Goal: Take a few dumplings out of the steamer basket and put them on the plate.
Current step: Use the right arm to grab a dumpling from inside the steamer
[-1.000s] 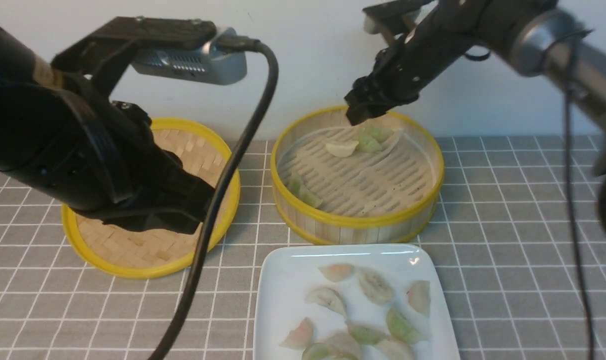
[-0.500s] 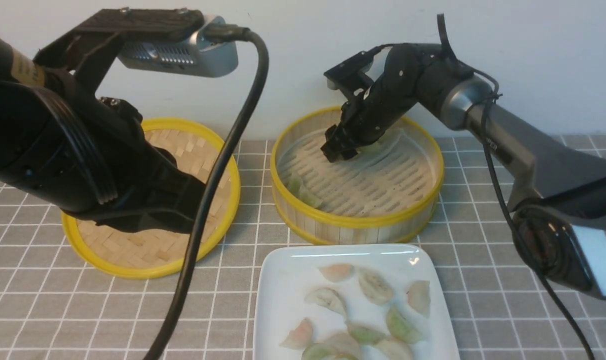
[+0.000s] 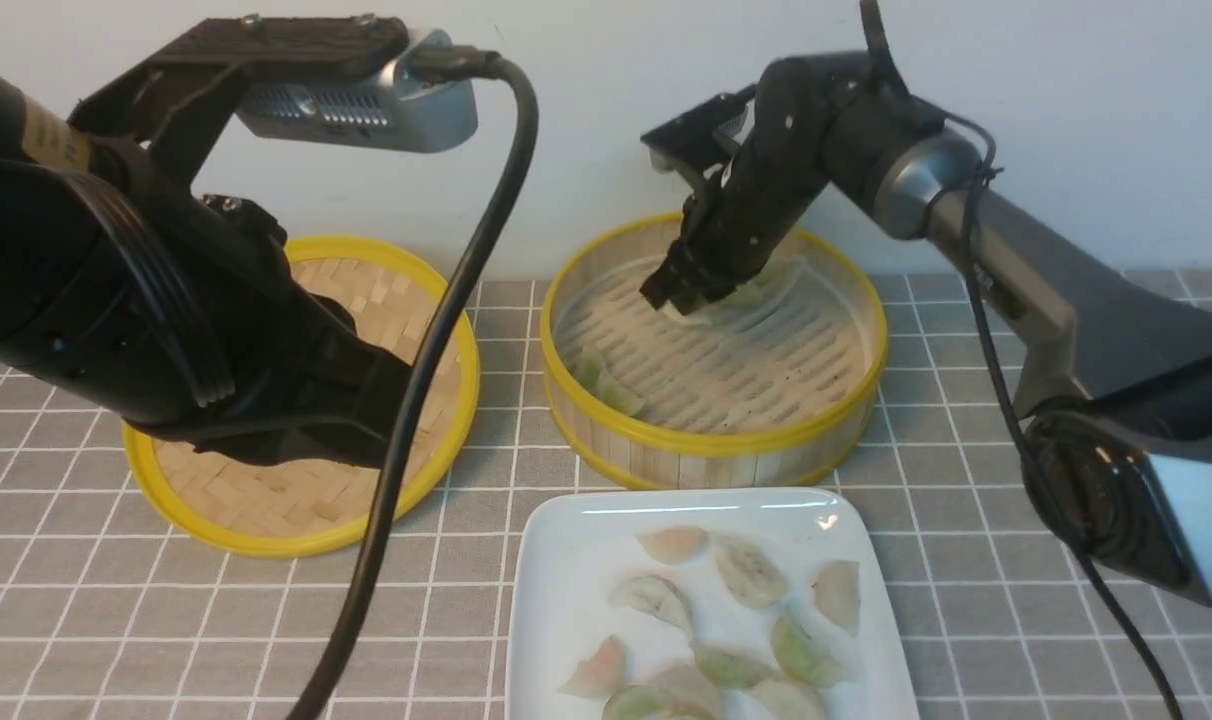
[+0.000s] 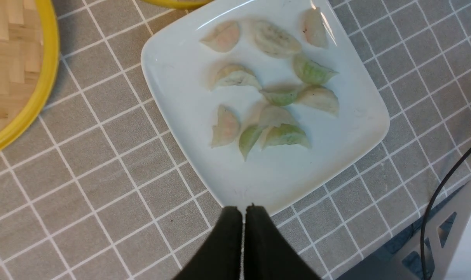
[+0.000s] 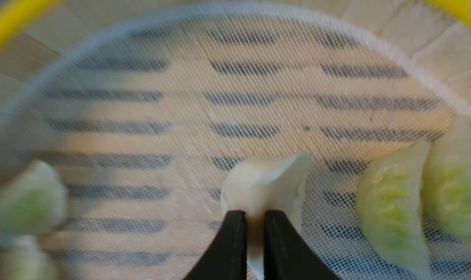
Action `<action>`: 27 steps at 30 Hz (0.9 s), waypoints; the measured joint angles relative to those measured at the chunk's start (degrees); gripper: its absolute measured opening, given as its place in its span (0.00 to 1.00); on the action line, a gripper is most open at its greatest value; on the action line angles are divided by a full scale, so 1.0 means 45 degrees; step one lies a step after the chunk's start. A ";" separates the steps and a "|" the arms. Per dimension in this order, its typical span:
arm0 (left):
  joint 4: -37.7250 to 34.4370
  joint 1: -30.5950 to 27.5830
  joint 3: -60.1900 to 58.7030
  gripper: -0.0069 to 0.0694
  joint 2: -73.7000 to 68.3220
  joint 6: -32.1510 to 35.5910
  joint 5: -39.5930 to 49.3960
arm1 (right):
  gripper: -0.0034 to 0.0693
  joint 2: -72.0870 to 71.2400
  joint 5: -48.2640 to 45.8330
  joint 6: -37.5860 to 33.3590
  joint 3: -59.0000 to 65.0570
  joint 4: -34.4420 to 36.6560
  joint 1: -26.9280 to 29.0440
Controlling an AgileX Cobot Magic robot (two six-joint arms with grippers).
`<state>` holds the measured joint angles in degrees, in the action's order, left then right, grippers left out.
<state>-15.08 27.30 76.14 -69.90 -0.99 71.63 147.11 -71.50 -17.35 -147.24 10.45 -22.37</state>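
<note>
Inside the steamer basket, at its back, my right gripper is shut on a pale white dumpling. Two greenish dumplings lie on the mesh liner just beside it, and more greenish ones rest at the basket's near left wall. In front of the basket stands the white plate, holding several dumplings. My left gripper hangs shut and empty high above the table.
The flat woven lid with a yellow rim lies left of the basket, partly under my left arm. That arm's black cable hangs down across the lid's right side. A grey checked cloth covers the table.
My right gripper came down into the basket from above its back rim and closed on the white dumpling. The left arm rose slightly, then held still.
</note>
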 joint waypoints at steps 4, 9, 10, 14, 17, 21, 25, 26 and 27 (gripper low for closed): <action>-0.0042 0.0000 0.0000 0.08 0.0012 0.0000 0.0000 | 0.04 -0.0687 -0.0055 0.0428 -0.0185 0.0148 -0.0024; -0.0081 0.0000 0.0000 0.08 0.0012 0.0000 0.0000 | 0.03 -0.1205 -0.0071 0.0706 0.0054 0.0230 -0.0024; -0.0081 0.0000 0.0000 0.08 0.0012 0.0000 0.0000 | 0.03 -0.1280 -0.0070 0.0717 0.0206 0.0230 -0.0024; -0.0081 0.0000 0.0000 0.08 0.0012 0.0000 0.0000 | 0.03 -0.1351 -0.0101 0.0679 0.0450 0.0261 -0.0040; -0.0092 0.0000 0.0000 0.08 0.0012 0.0093 0.0000 | 0.06 -0.1351 -0.0112 0.0071 0.0459 0.0415 -0.0098; -0.0092 0.0000 0.0000 0.08 0.0012 0.0220 0.0000 | 0.20 -0.1153 0.0040 -0.1004 0.0465 0.0637 -0.0129; -0.0092 0.0000 0.0000 0.08 0.0012 0.0220 0.0000 | 0.43 -0.0685 0.0858 -0.1502 0.0475 0.0927 -0.0222; -0.0092 0.0000 0.0000 0.08 0.0012 0.0220 0.0000 | 0.49 -0.0538 0.1011 -0.1558 0.0475 0.0985 -0.0260; -0.0092 0.0000 0.0000 0.08 0.0012 0.0220 0.0000 | 0.52 -0.0440 0.1069 -0.1571 0.0475 0.1016 -0.0267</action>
<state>-15.50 27.30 76.14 -69.85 0.00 71.63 145.13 -66.69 -24.42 -145.10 15.02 -23.57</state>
